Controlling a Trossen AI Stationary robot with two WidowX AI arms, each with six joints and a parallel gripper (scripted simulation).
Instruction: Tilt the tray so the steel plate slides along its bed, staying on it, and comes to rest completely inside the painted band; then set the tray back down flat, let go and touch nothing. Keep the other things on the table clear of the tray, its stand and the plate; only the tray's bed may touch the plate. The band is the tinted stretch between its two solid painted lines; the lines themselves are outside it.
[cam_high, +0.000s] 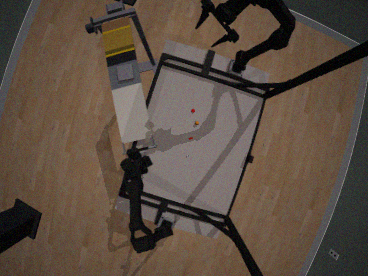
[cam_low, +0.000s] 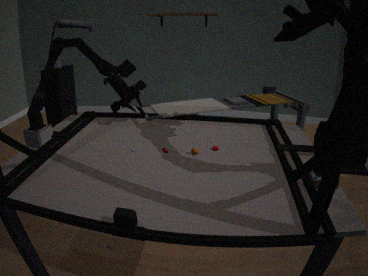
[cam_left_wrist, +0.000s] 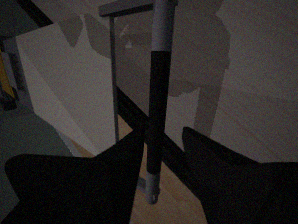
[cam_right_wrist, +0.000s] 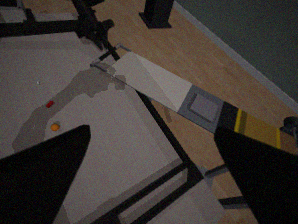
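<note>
The tray (cam_high: 131, 112) (cam_low: 195, 106) (cam_right_wrist: 150, 75) is long, with a pale bed section, a grey section, a dark strip and the yellow painted band (cam_high: 118, 41) (cam_low: 270, 98) (cam_right_wrist: 256, 128) between two lines. The square steel plate (cam_high: 125, 72) (cam_right_wrist: 203, 107) lies on the grey section, outside the band. My left gripper (cam_high: 142, 149) (cam_low: 131, 109) (cam_left_wrist: 163, 131) is partly open around the dark handle bar (cam_left_wrist: 160, 90) at the pale end; gaps show beside the bar. My right gripper (cam_high: 205, 36) (cam_low: 281, 24) (cam_right_wrist: 153, 131) is wide open and empty, above the table and away from the tray.
The stand (cam_high: 144, 42) (cam_low: 301, 114) supports the band end, off the table's edge. Small red (cam_high: 193, 111) (cam_low: 215, 148) and orange (cam_high: 197, 123) (cam_low: 195, 151) (cam_right_wrist: 55, 127) objects lie mid-table, with another red piece (cam_high: 190, 138) (cam_low: 165, 150) (cam_right_wrist: 49, 104). Dark frame bars (cam_high: 245, 155) edge the table.
</note>
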